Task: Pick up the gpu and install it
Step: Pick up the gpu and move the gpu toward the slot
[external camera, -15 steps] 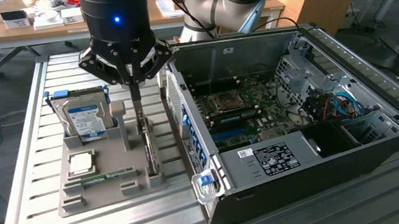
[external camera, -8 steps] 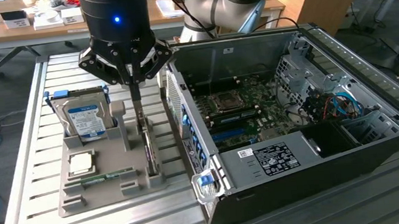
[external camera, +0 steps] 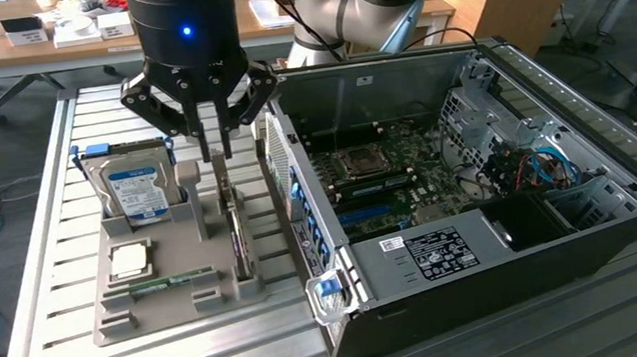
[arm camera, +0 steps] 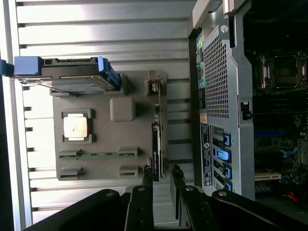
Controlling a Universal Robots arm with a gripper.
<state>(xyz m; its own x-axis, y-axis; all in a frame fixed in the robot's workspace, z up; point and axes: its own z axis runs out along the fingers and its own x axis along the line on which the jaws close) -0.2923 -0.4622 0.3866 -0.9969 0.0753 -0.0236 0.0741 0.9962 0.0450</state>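
Observation:
The gpu (external camera: pixel 235 236) stands on its edge in a slot of the grey parts holder (external camera: pixel 164 306), a thin dark card seen edge-on in the wrist view (arm camera: pixel 156 149). My gripper (external camera: pixel 213 148) hangs just above the card's far end, open. In the wrist view the gripper (arm camera: pixel 161 175) has one fingertip on each side of the card's line, with a gap to the card. The open computer case (external camera: pixel 595 225) lies to the exterior view's right of the holder, its motherboard (external camera: pixel 398 172) exposed.
The holder also carries a silver hard drive (external camera: pixel 132 189) with blue rails, a CPU (external camera: pixel 130 260) and a green RAM stick (external camera: pixel 167 283). The case's rear panel (arm camera: pixel 216 96) rises close beside the gpu. All rest on a slatted aluminium table (external camera: pixel 42 277).

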